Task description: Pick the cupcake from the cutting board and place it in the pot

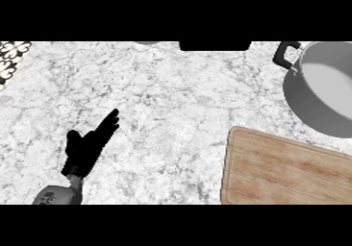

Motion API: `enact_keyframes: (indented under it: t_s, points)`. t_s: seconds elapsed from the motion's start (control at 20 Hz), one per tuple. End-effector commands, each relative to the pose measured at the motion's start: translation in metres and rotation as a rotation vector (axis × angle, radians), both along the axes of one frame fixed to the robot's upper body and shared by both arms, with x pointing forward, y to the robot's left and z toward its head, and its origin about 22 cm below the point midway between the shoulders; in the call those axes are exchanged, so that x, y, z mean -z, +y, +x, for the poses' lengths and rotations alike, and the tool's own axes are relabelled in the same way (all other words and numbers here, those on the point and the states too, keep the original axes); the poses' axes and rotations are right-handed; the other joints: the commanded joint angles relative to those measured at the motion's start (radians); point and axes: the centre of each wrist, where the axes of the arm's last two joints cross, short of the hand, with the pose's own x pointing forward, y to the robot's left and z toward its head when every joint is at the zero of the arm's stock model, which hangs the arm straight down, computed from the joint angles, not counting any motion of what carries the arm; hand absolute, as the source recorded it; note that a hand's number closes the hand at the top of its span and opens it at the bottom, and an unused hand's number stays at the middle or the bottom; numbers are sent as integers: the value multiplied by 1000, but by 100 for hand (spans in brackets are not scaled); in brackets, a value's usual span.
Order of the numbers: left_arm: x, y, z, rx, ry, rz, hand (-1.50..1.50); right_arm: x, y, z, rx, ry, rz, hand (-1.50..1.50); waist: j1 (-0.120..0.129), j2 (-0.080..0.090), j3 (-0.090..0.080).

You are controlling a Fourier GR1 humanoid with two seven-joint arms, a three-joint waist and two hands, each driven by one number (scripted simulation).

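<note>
We see a white and grey marble worktop filling the view. At its upper right stands a large grey metal pot with a black handle at its upper left rim; its pale inside shows nothing in it. Below the pot, at the lower right, lies a wooden cutting board, its top bare, cut off by the view's right and lower edges. We cannot find the cupcake anywhere: not on the board, not in the pot, not in a hand.

The left hand comes in at the lower left on a grey forearm. Its fingers are straight and pressed together, pointing up and to the right, thumb out to the side, holding nothing. It lies well apart from board and pot.

At the upper left edge we see a black and white flower-patterned surface. At the top edge sits a dark object. We read no writing.
</note>
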Motion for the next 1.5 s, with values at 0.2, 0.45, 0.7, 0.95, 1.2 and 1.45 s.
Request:
enact_keyframes:
  t_s: [0.2,0.45,0.7,0.95,1.2,1.45]
  points:
    - [0,-5,3,13,11,2,0,-40,-23,-4,-89,-174,-140,150,17,-3,-3]
    - [-9,-11,15,18,-1,11,0,-69,-31,3,-89,-196,-229,150,14,-5,-6]
    - [3,-1,5,26,-7,8,0,-93,-21,43,-72,-159,-307,150,30,-3,-8]
    - [-6,6,9,44,5,-4,0,-124,-5,80,-115,-112,-382,150,29,-4,-9]
    - [0,2,11,23,17,7,0,-128,37,133,-176,-36,-489,150,17,-7,-11]
    - [-4,-4,9,52,-14,4,0,-114,79,176,-187,-5,-571,150,39,-1,-10]
